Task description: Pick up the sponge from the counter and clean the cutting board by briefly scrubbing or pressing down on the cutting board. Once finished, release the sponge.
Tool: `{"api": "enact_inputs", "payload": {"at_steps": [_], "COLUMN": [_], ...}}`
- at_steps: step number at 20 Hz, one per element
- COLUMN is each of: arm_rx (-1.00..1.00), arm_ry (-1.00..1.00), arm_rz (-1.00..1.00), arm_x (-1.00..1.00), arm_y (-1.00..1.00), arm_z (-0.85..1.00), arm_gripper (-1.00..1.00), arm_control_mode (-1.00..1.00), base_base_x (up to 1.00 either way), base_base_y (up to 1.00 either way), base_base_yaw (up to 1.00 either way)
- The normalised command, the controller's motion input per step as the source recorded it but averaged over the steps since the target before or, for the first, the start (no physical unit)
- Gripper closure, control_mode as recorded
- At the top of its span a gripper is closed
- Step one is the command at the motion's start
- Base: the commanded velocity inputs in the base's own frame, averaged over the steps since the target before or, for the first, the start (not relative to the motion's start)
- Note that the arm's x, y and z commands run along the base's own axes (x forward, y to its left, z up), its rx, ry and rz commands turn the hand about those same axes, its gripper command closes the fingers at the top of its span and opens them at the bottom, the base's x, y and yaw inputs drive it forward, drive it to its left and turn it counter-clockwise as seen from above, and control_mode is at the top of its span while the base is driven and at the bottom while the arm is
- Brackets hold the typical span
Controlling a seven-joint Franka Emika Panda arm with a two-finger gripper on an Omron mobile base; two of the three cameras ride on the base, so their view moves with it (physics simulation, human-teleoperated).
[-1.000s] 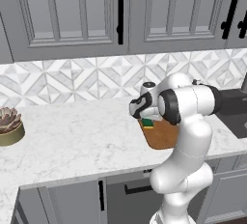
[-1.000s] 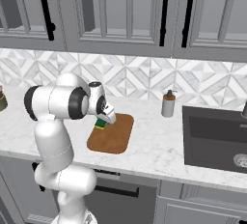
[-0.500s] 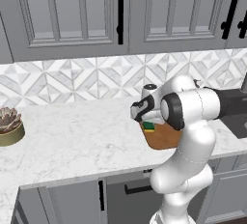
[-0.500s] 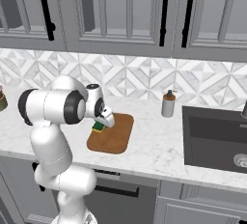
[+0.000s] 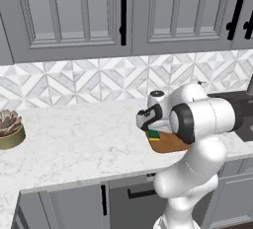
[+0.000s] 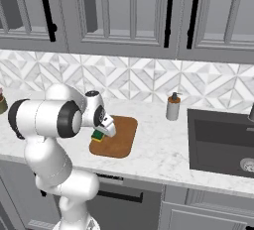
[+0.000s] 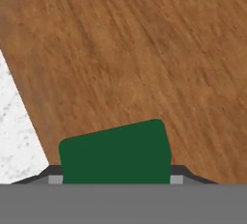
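Gripper [image 7: 116, 178] closed on the sponge [image 7: 115, 154], green face showing, low over the cutting board [image 7: 144, 54] near its counter [image 7: 14, 141] edge

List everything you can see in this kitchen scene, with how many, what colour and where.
sponge: one, dark green over yellow, held over the cutting board's left end
cutting board: one, reddish-brown wood, on the counter left of the sink
counter: one, white marble look, above grey cabinets
soap dispenser: one, grey with dark pump, on the counter by the sink
sink: one, dark, set in the counter's right end
potted succulent: one, reddish-green in an olive bowl, far left of the counter
gripper: one, white and dark, jaws shut on the sponge
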Motion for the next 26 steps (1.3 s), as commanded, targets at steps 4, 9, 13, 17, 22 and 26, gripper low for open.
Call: {"api": "enact_inputs", "payload": {"at_steps": [4, 9, 13, 17, 22, 26], "arm_rx": [0.0, 0.0, 0.0, 0.03, 0.0, 0.0], "arm_ry": [0.0, 0.0, 0.0, 0.03, 0.09, 0.0], "arm_rz": [-0.01, -0.01, -0.01, -0.01, 0.0, 0.0], "arm_x": [-0.8, -0.81, -0.78, -0.18, 0.2, 0.55], "arm_y": [0.0, 0.0, 0.0, -0.23, -0.36, -0.42], "arm_z": [-0.26, -0.24, -0.25, 0.43, 0.71, 0.0], "arm_gripper": [1.0, 1.0, 1.0, 1.0, 1.0, 1.0], "arm_control_mode": [-1.0, -1.0, -1.0, -1.0, -1.0, -1.0], "base_base_x": [0.0, 0.0, 0.0, 0.0, 0.0, 0.0], "base_base_y": [0.0, 0.0, 0.0, 0.0, 0.0, 0.0], "base_base_yaw": [0.0, 0.0, 0.0, 0.0, 0.0, 0.0]}}
